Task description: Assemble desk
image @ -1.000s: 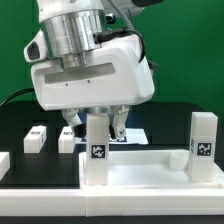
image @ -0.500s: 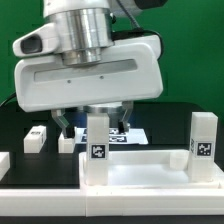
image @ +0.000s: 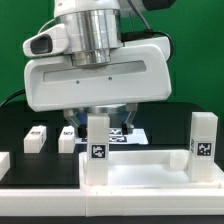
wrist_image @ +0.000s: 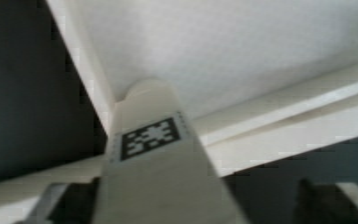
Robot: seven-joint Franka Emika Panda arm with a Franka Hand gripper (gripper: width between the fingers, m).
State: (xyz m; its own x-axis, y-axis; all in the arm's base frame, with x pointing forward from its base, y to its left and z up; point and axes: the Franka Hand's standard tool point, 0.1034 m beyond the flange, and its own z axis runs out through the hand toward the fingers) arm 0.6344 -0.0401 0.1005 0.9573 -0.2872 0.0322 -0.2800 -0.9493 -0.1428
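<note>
The white desk panel [image: 140, 172] lies rim up at the front. One white tagged leg [image: 97, 142] stands upright in the panel's corner socket at the exterior view's left. A second leg [image: 203, 140] stands at its right. My gripper [image: 99, 120] hangs over the left leg, with its fingers on either side of the leg's top. The jaws are open, with a clear gap to the leg on one side only. In the wrist view the leg [wrist_image: 158, 150] rises between the fingers of the gripper [wrist_image: 185, 205], with the panel [wrist_image: 247, 50] behind it.
Two loose white legs [image: 36, 137] [image: 67, 136] lie on the black table behind the panel at the exterior view's left. The marker board [image: 130, 137] lies behind the gripper. Another white part [image: 3, 165] shows at the left edge.
My hand has turned about its vertical axis so its broad face is toward the camera, and it has shifted slightly right. The fingers still straddle the left leg. The legs and panel have not moved.
</note>
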